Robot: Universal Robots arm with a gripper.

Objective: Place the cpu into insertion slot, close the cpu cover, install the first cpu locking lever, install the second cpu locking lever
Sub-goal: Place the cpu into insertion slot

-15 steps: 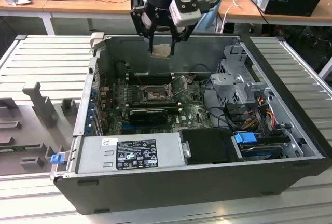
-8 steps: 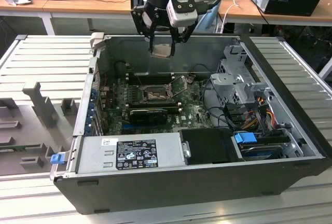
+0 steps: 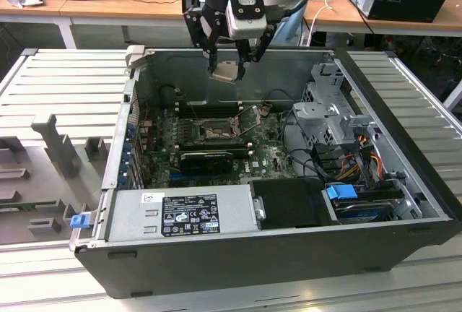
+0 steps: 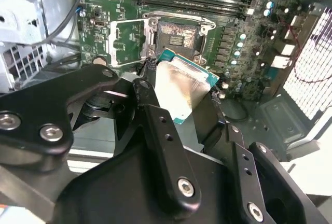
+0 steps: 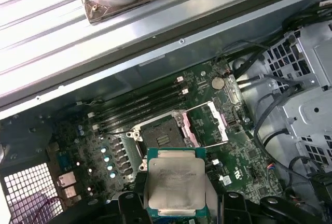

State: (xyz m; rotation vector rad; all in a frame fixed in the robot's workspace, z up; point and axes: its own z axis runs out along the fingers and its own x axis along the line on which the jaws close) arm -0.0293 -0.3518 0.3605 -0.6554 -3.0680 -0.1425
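With your gripper (image 3: 228, 65) clamped on the cpu (image 3: 225, 72) well above the insertion slot (image 3: 215, 131), square its edges to the socket and lower it flat.

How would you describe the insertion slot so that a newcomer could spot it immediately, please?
Look inside the open computer case at the green motherboard. Beside the long black memory slots sits the insertion slot. Unlike those narrow strips, it is a square, dark-rimmed recess.
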